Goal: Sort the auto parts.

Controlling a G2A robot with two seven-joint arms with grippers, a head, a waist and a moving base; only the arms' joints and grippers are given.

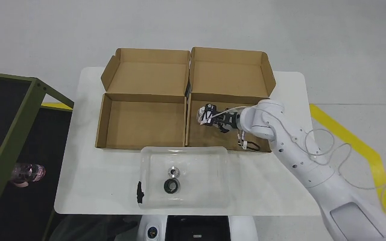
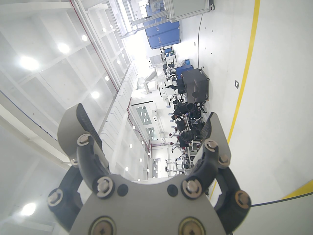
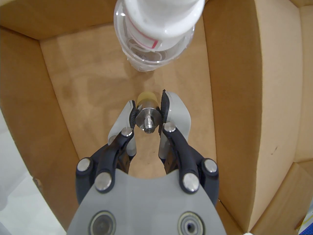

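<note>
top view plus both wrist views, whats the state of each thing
right hand: shut on threaded metal part, above right box
left hand: open, empty
left box: lid open, looks empty
right box: lid open
clear bin: uncovered, holds black ring and small silver part

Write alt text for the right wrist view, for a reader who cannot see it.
The right gripper is shut on a small threaded metal fitting with a yellowish cap, above a cardboard box. Beyond it in the box is a white cylindrical part in clear plastic wrap.
</note>
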